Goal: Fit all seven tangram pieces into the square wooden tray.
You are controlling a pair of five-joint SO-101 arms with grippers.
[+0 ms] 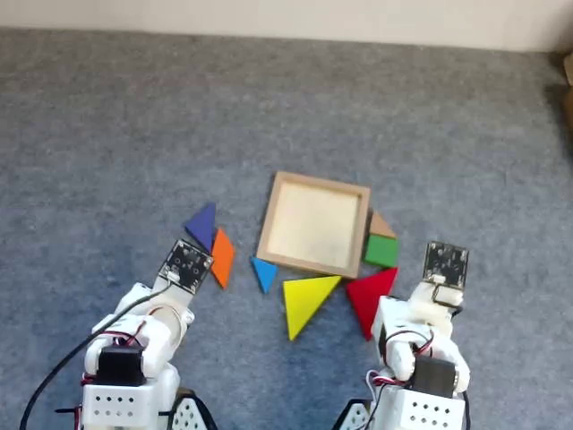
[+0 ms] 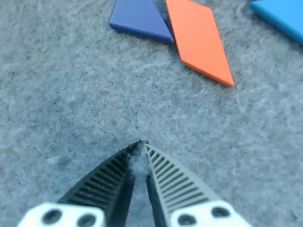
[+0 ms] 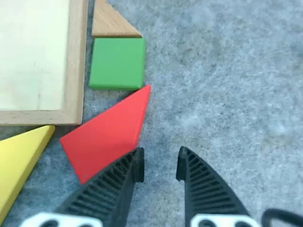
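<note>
The square wooden tray (image 1: 310,265) lies mid-table on the grey felt cover (image 1: 125,125), turned slightly off square. All seven pieces lie outside it.

There are five triangles, one square and one parallelogram. On the left arm's side, the dark blue triangle (image 1: 203,226) points away from the arms. Just beside it is the orange parallelogram (image 1: 222,258), whose long axis runs roughly from the arms outward. The small light blue triangle (image 1: 263,272) sits at the tray's near corner, tip toward the arms. The large yellow triangle (image 1: 306,300) lies against the near rim, its sharp tip also toward the arms. Next to it is the large red triangle (image 1: 369,296), narrowing the same way. The green square (image 1: 380,251) and the tan wooden triangle (image 1: 380,224) sit along the tray's right side, touching each other.

The left gripper (image 2: 140,147) hangs over bare felt short of the dark blue and orange pieces, fingers pressed together. The right gripper (image 3: 159,161) has its fingers slightly apart, holding nothing, one finger over the red triangle's edge.
</note>
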